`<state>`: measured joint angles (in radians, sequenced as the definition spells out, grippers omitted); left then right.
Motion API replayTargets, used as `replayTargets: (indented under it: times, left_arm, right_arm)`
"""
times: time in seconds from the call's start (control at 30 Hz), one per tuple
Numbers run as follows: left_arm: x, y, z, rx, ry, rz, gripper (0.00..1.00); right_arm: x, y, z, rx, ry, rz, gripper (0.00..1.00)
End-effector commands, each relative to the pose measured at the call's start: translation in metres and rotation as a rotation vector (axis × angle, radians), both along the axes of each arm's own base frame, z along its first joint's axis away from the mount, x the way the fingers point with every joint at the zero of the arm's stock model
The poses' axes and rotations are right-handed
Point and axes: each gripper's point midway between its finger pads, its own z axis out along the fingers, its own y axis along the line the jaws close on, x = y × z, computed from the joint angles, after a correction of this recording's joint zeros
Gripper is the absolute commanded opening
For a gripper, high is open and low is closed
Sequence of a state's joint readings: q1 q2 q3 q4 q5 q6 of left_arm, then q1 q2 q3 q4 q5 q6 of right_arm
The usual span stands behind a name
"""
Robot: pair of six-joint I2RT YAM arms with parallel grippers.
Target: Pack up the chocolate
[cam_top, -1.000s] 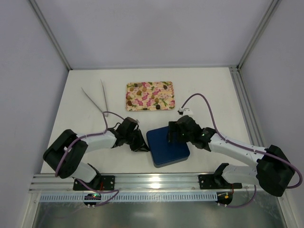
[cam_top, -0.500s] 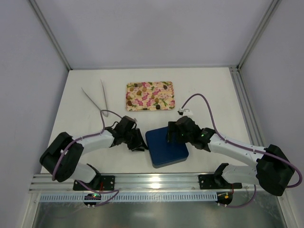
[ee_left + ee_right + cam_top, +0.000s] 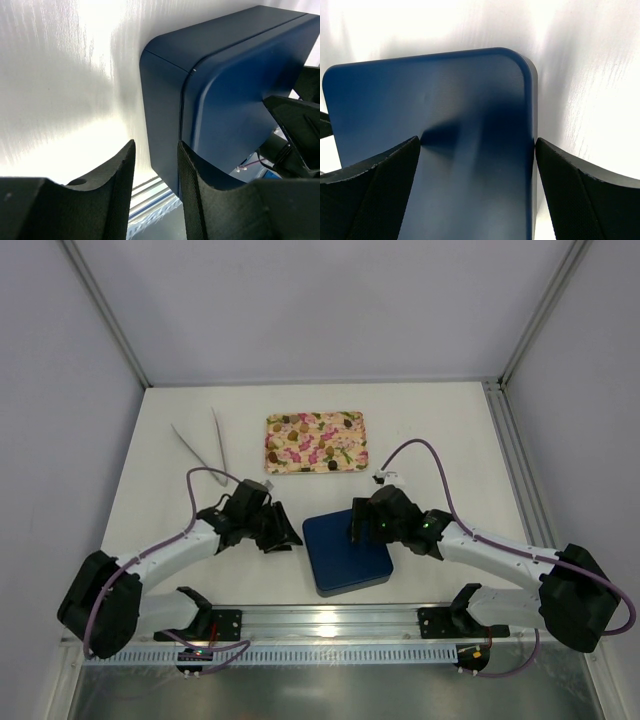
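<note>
Chocolate [image 3: 333, 466] sits on the floral tray [image 3: 312, 452] beyond the closed blue box [image 3: 350, 555]. Your right gripper [image 3: 477, 141] straddles its lid, spread; your left gripper [image 3: 156, 146], slightly parted, hovers beside it.

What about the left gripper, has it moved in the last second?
Yes. The left gripper has drawn back leftward, away from the blue box and slightly nearer the tweezers; bare table now separates gripper and box.

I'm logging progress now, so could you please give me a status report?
Left hand open, empty, beside dark blue square box. Right hand open over its far-right corner. Small chocolate pieces on floral rectangular tray. Box closed, blocking packing.
</note>
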<state>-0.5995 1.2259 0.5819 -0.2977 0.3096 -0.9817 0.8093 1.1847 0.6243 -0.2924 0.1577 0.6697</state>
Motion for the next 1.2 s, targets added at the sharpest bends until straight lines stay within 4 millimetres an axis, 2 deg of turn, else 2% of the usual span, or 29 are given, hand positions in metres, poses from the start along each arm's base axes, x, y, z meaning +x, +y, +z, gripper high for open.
replayTargets:
  times: [0.0,0.17,0.33,0.5,0.77,0.97,1.17]
  left_arm:
    - [0.001,0.007,0.012,0.016,-0.038,0.008,0.4]
    - [-0.001,0.0,0.028,-0.05,-0.072,-0.004,0.45]
    - [-0.006,-0.023,0.035,-0.122,-0.11,-0.056,0.54]
    - [-0.012,-0.034,0.015,-0.107,-0.068,-0.069,0.51]
    - [-0.014,-0.027,-0.007,-0.057,-0.026,-0.044,0.42]
    - [-0.023,-0.016,-0.04,0.033,0.063,-0.03,0.36]
    - [-0.025,-0.01,-0.058,0.086,0.097,-0.026,0.35]
  right_arm:
    - [-0.004,-0.002,-0.006,-0.004,0.024,-0.008,0.96]
    - [-0.003,-0.002,-0.006,0.002,0.026,-0.016,0.96]
    - [-0.003,0.0,-0.006,0.009,0.028,-0.014,0.96]
    - [-0.003,0.0,-0.006,0.01,0.03,-0.014,0.96]
    - [-0.005,-0.001,-0.006,0.02,0.027,-0.012,0.96]
    - [-0.008,0.001,-0.009,0.033,0.037,-0.004,0.95]
    - [-0.012,0.0,-0.016,0.041,0.051,-0.004,0.95]
